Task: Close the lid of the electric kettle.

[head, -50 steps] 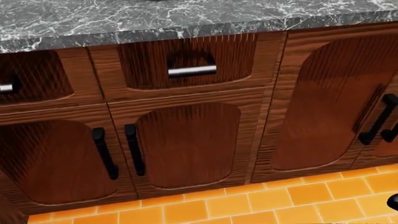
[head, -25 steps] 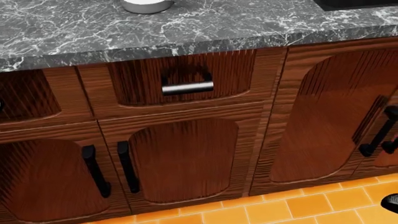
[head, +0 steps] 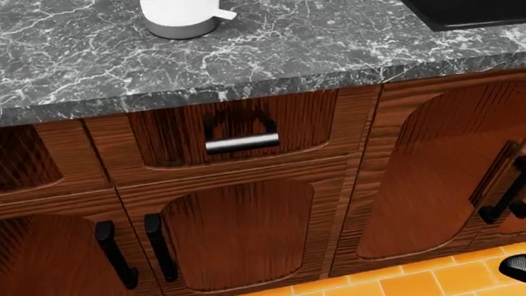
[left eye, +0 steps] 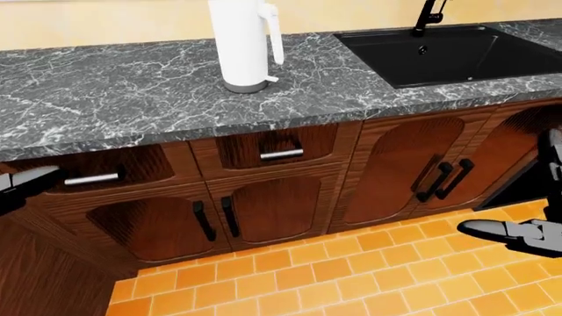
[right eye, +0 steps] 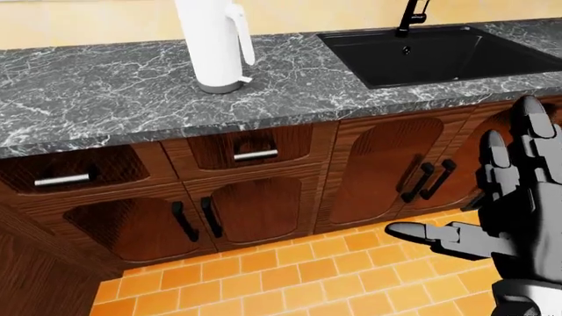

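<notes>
Nearest me, my right hand [right eye: 505, 217] hangs low at the right of the right-eye view, fingers spread wide and holding nothing, over the orange floor [right eye: 290, 276] and well short of the worktop [right eye: 105, 85]. My left hand [left eye: 22, 187] barely shows at the left edge of the left-eye view, a grey and black sliver level with the drawers; I cannot tell how its fingers are set. Beyond the hands run the brown cabinets [left eye: 263, 210], then the marbled worktop above them, and on it the white kettle [left eye: 242, 46] stands upright, left of the black sink [left eye: 448, 52] and clear of it. Its handle faces right in both eye views. The top of the kettle is cut off by the frame in every view, so I cannot see the lid or judge how far open it stands. The step in hand, as I judge it, is the approach, and doing it well means seeing before reaching: I would tilt the head up until the lid shows whole, stand square to the cabinets and close enough that the arm need not stretch, then raise the right hand above the kettle rather than from the side, since a sideways nudge could tip so tall and narrow a body. I would press the lid down with flat fingers, gently.
</notes>
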Robot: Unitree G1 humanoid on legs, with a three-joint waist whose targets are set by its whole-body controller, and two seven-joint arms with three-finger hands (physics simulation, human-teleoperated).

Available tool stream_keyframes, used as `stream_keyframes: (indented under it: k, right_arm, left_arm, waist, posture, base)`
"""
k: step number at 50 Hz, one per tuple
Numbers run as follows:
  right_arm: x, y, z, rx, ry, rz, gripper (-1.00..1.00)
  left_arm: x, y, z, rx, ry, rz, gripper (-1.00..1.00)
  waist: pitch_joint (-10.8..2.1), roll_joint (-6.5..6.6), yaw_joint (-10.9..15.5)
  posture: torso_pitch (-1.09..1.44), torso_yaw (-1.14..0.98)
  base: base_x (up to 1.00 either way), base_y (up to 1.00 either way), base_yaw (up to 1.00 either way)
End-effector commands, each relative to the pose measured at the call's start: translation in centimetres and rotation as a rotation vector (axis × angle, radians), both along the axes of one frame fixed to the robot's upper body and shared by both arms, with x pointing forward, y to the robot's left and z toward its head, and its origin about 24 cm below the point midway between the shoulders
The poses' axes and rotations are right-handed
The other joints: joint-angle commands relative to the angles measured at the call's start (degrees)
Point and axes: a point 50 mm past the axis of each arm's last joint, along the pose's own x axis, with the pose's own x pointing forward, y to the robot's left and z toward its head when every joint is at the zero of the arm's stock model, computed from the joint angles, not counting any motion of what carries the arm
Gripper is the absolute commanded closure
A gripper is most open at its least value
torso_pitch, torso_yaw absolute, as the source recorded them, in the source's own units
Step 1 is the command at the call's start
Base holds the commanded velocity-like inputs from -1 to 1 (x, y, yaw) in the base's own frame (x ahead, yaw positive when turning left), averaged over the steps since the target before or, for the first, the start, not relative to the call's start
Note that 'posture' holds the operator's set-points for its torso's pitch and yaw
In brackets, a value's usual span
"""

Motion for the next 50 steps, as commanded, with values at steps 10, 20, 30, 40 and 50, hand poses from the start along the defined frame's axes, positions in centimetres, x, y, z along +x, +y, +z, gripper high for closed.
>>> stream_keyframes:
  k: [10,20,30,40,50]
  right_arm:
    - [-0.17,0.18,0.56,-0.026,-0.037,-0.008,-1.0]
    - [-0.07,0.28,0.59,-0.026,-0.037,-0.005,-1.0]
    - [-0.04,0.27,0.53,-0.027,-0.035,-0.005,-1.0]
    - [0.11,0.43,0.43,-0.032,-0.033,-0.002,-1.0]
    - [0.11,0.38,0.31,-0.031,-0.034,-0.003,-1.0]
  left_arm:
    - [-0.3,-0.34,1.02,0.035,-0.043,-0.008,-1.0]
    - [-0.31,-0.39,1.03,0.036,-0.042,-0.01,-1.0]
    - [-0.24,-0.33,1.02,0.036,-0.045,-0.01,-1.0]
    - [-0.22,-0.42,0.99,0.038,-0.043,-0.012,-1.0]
    - [-0.27,-0.36,1.01,0.037,-0.044,-0.011,-1.0]
  waist:
    - [0.41,3.49,-1.32]
    - [-0.45,4.65,-0.18]
    - [-0.54,0.21,-1.05]
    - [-0.34,6.24,-0.73]
    - [-0.33,0.91,0.04]
  posture:
    - [0.0,0.0]
    - [0.0,0.0]
    - [0.0,0.0]
    - [0.0,0.0]
    - [0.0,0.0]
  base:
    - [0.15,0.0,0.0]
    - [0.15,0.0,0.0]
    - [0.15,0.0,0.0]
    - [0.15,0.0,0.0]
    - [0.15,0.0,0.0]
